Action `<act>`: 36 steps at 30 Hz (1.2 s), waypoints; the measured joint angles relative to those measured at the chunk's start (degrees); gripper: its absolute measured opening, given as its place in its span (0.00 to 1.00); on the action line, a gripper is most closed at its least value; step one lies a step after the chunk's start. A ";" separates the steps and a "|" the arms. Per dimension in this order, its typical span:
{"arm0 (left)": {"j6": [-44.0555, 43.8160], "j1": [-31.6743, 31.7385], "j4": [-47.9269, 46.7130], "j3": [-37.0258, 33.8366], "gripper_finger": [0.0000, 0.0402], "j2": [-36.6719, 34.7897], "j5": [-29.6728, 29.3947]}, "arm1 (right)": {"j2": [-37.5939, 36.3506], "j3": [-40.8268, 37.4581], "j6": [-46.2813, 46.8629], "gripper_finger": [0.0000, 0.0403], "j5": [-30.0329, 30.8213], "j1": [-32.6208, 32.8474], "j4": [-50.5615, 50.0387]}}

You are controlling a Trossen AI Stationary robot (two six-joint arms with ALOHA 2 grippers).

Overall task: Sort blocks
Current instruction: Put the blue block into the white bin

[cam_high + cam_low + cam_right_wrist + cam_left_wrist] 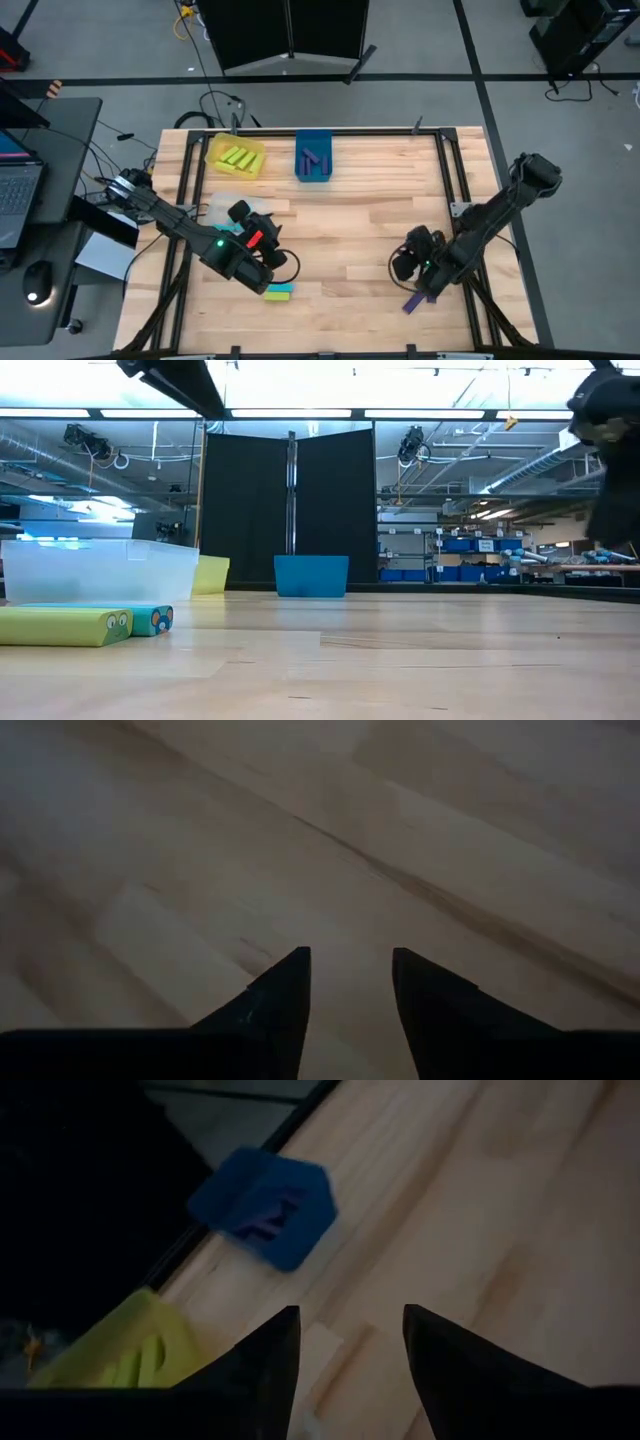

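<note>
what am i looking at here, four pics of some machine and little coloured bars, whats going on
It is a robot with two dark arms at a wooden table, sorting small blocks by colour. One picture looks straight down, one sits at table height, and two come from cameras on the wrists. The left tool and right tool both stand open and hold nothing. Lime blocks lie in the yellow bin, purple ones in the blue bin. A lime block and a teal block lie loose by the clear bin. A purple block lies near the right arm.
</note>
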 joint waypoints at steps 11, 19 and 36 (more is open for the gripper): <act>10.94 2.03 4.79 0.00 0.46 0.00 0.59 | 11.80 18.35 16.87 0.39 -13.02 3.67 -20.64; 12.92 3.24 5.79 -1.14 0.46 -0.02 -0.35 | 19.79 20.86 20.48 0.42 -21.06 3.16 -21.70; 12.73 3.18 6.72 -2.95 0.46 -0.02 0.85 | 19.53 19.98 21.91 0.70 -25.73 6.60 -25.67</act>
